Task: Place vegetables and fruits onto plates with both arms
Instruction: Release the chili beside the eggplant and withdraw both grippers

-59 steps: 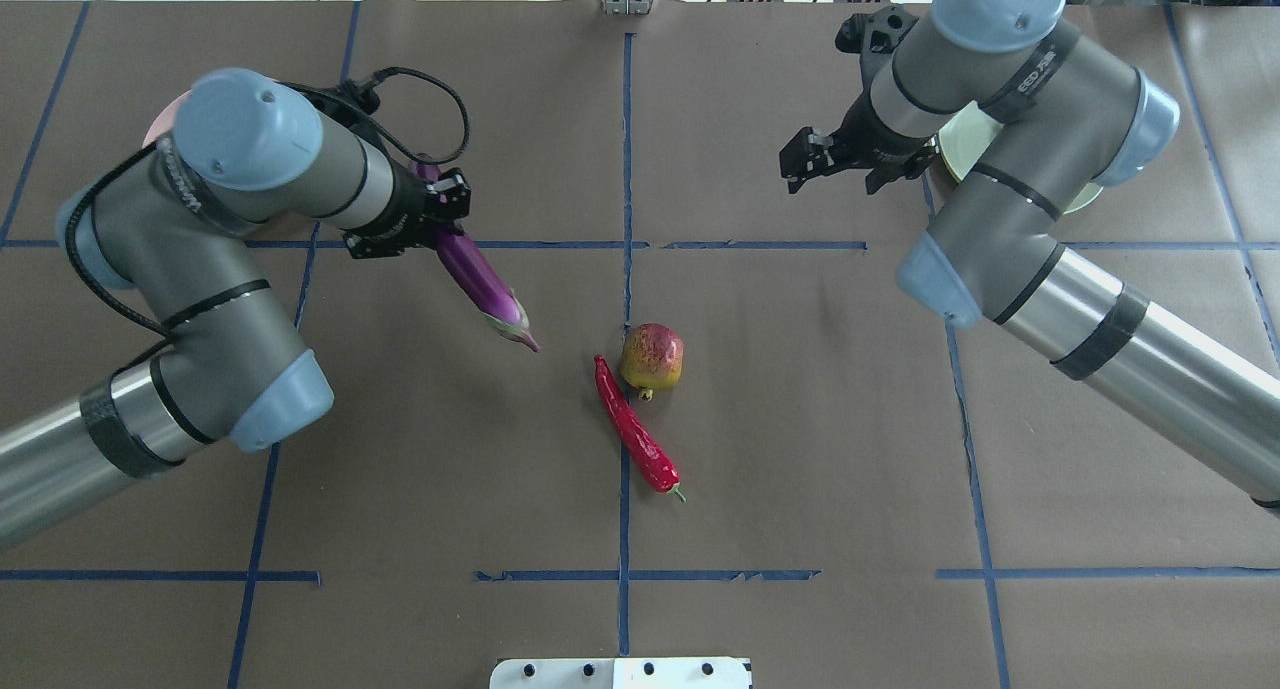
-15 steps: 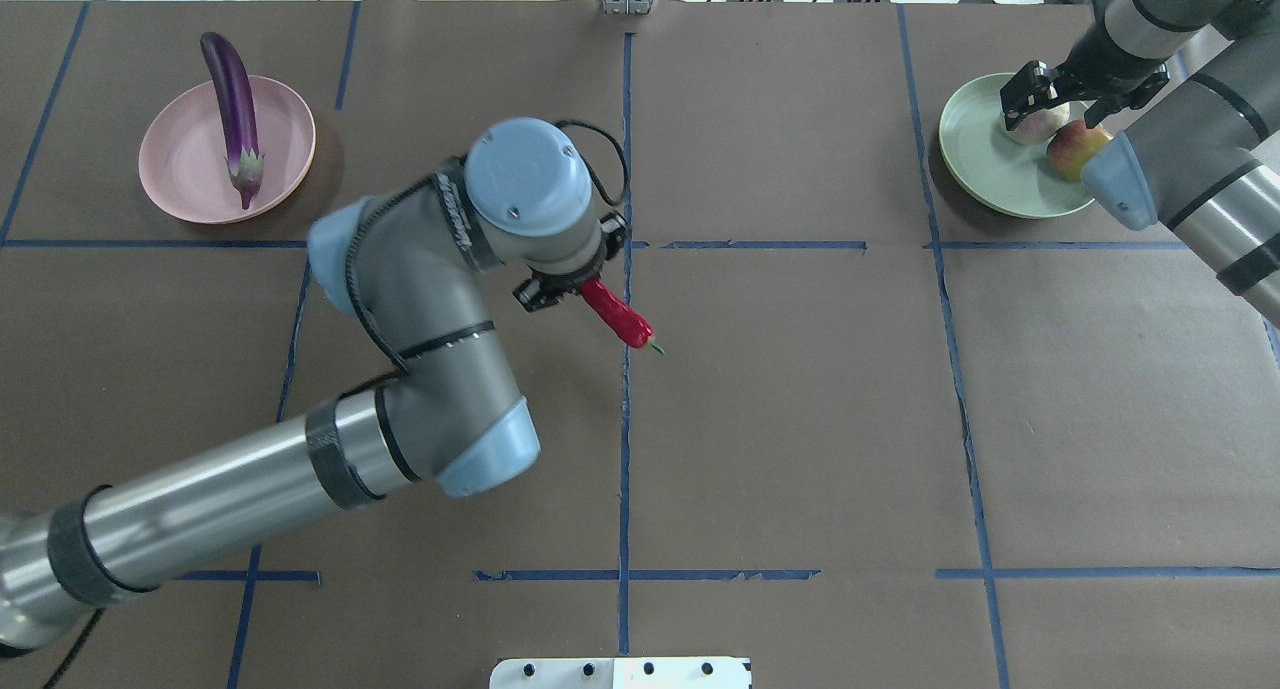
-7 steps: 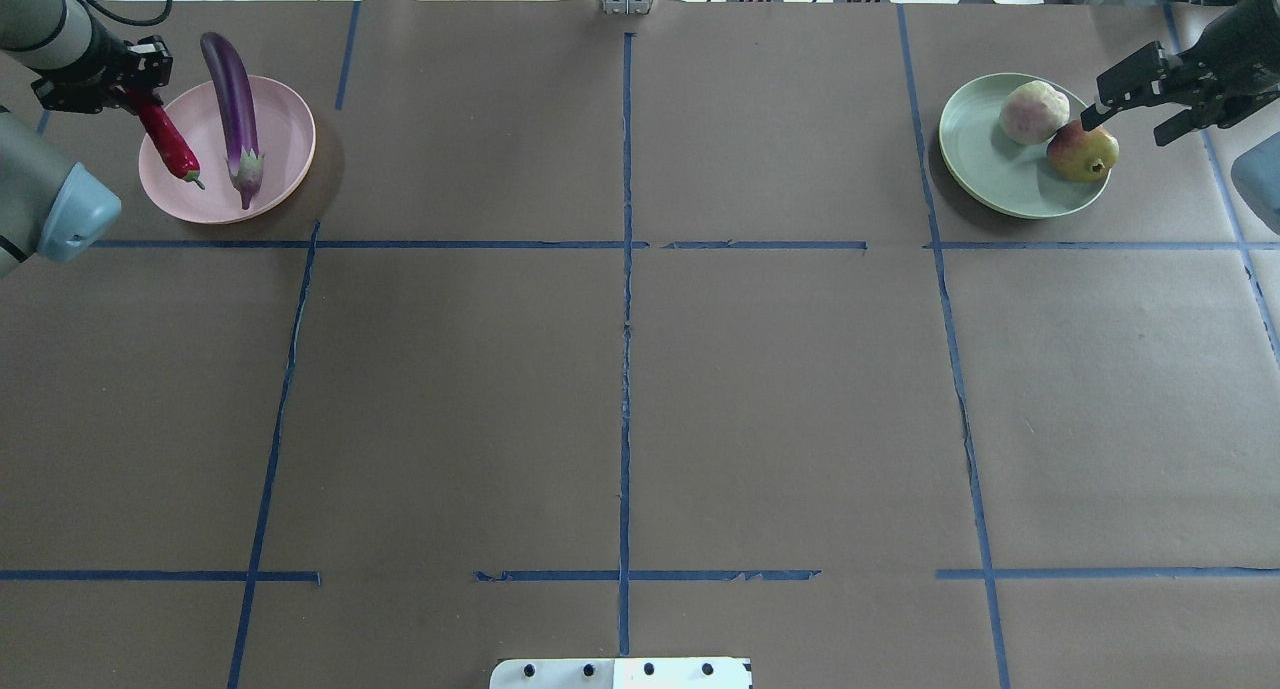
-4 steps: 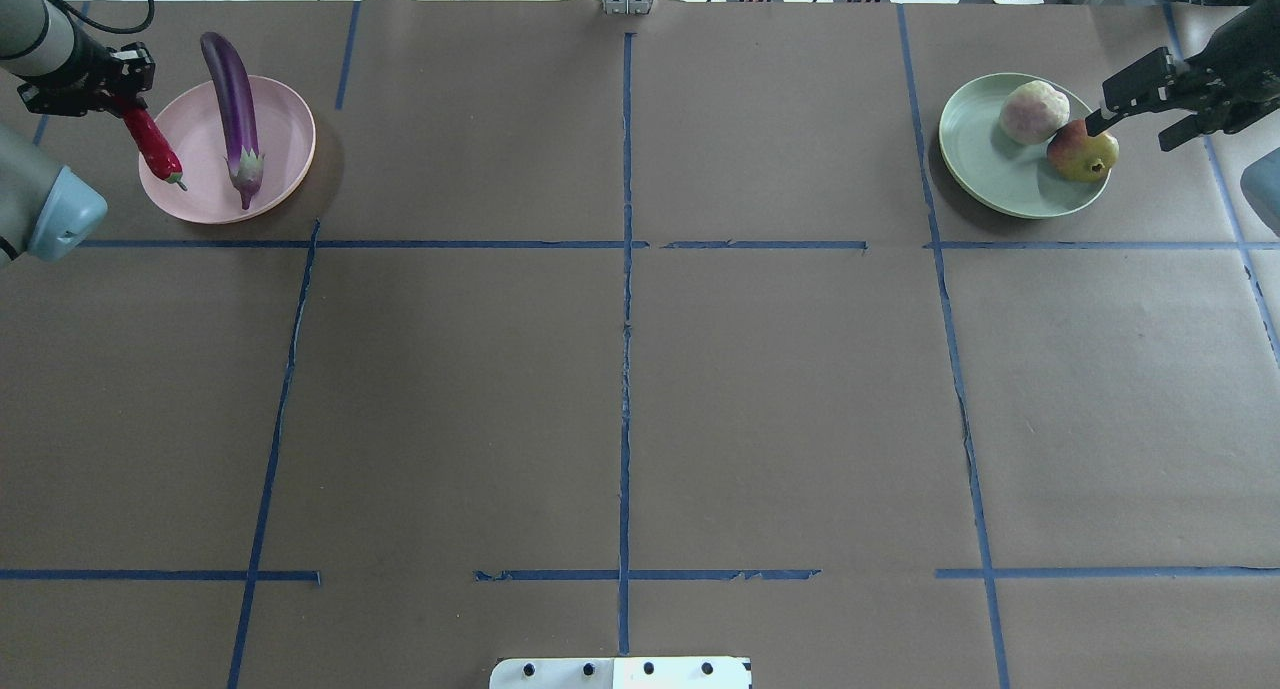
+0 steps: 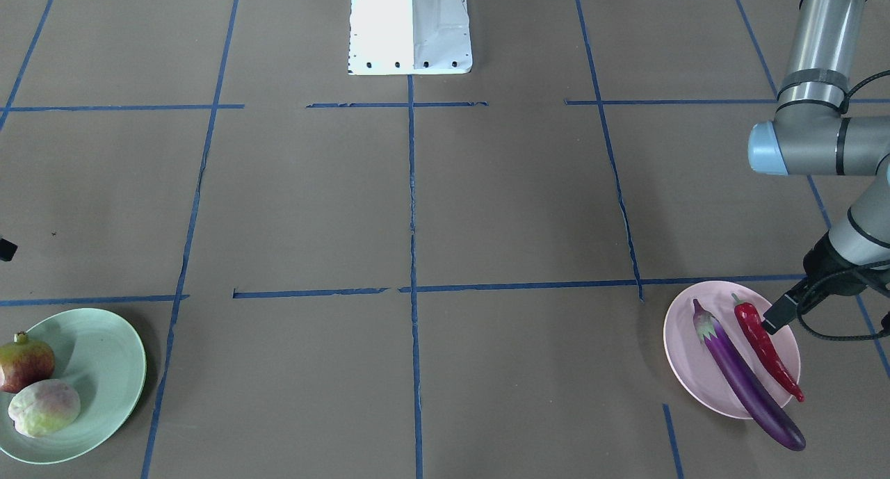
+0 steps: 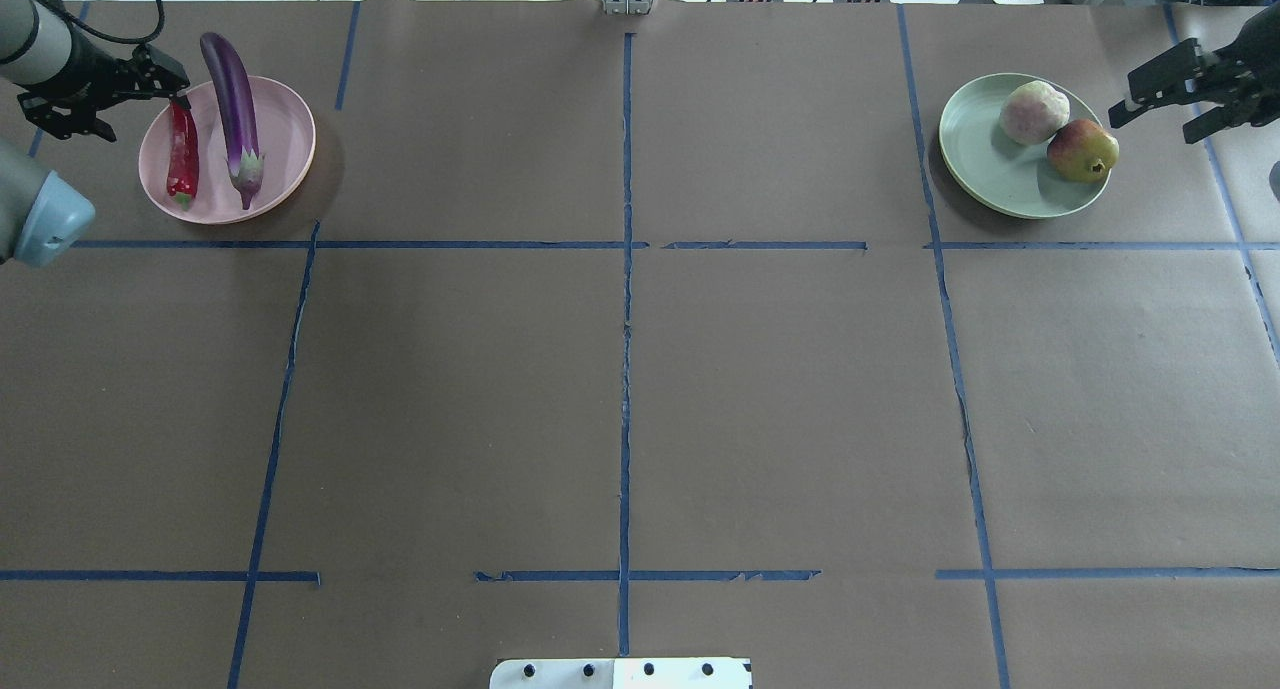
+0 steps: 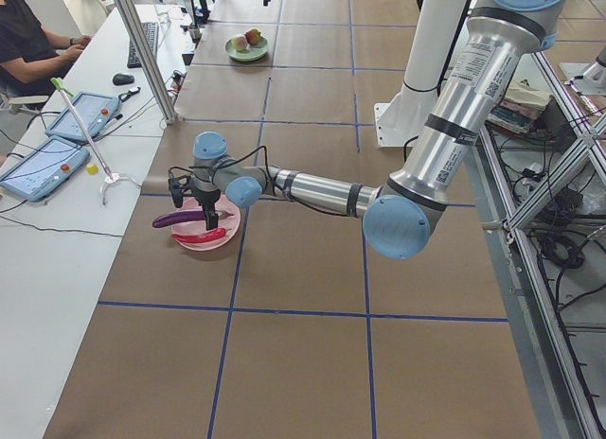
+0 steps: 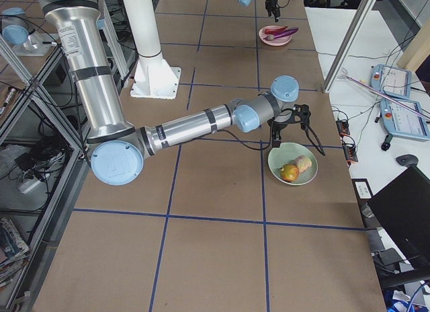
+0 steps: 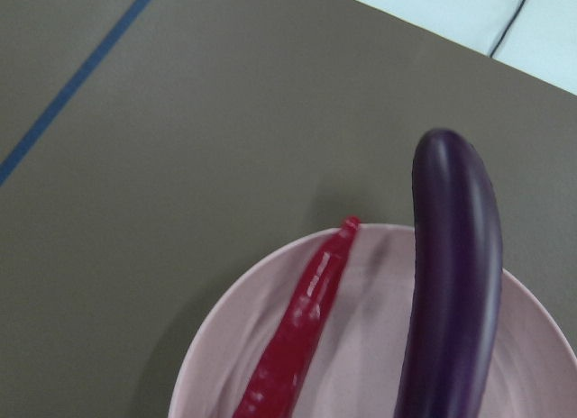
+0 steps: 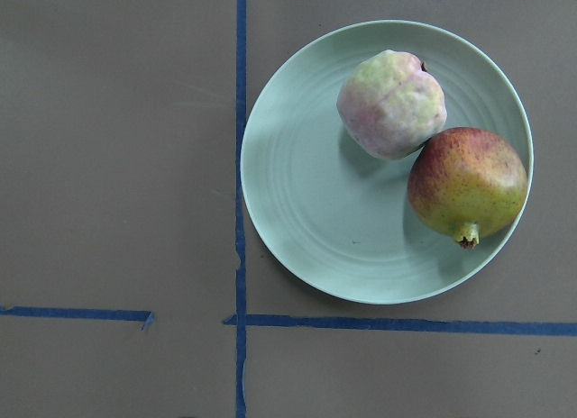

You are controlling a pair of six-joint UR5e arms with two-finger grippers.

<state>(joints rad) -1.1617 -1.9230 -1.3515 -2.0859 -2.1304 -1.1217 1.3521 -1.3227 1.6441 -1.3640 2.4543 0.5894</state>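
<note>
Once aloft, chili (image 6: 183, 154) on plate (image 6: 285, 139)

Brown paper (image 6: 780, 399) with blue tape (image 6: 765, 245)

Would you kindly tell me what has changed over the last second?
The left gripper laid the red chili pepper on the pink plate beside the eggplant and opened. The right gripper, open, drew slightly back from the green plate. Eggplant, pomegranate and pale fruit stayed put.
</note>
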